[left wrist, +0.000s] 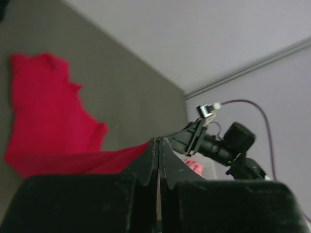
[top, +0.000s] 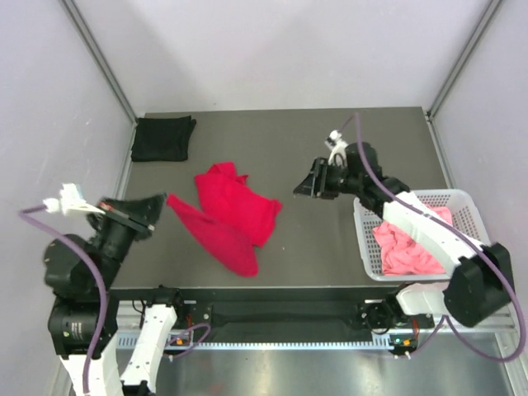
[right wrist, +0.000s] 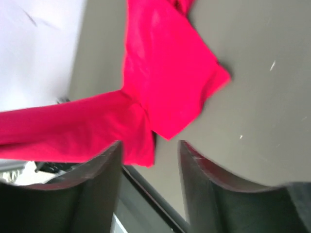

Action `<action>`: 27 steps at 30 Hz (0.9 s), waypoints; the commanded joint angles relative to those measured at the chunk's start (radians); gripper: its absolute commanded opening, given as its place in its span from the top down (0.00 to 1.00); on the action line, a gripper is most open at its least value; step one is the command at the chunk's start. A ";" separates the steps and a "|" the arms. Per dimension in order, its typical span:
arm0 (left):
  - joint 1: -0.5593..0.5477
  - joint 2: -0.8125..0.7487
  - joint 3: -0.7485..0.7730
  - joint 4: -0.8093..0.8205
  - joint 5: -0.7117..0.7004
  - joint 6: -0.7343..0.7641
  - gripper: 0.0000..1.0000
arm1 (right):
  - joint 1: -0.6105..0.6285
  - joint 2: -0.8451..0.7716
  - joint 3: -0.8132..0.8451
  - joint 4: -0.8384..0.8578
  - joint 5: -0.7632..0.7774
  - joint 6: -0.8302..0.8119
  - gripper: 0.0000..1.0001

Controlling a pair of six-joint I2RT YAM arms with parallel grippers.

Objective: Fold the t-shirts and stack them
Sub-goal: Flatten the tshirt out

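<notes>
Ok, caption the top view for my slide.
Left gripper pinches the red t-shirt, right gripper open beside it; black t-shirt folded far-left, pink t-shirt in basket.

No legible text, label, brand name, number or sign was present on any surface in the three views.

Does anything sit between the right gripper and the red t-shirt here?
Nothing visible does. The right gripper, jaws open, hangs just right of the red t-shirt, with only bare table between them. The white basket sits farther right, out of the way.
</notes>
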 commanded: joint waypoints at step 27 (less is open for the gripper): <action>-0.002 0.024 -0.210 -0.367 -0.024 0.215 1.00 | 0.157 0.824 0.544 -0.102 0.128 -0.483 0.40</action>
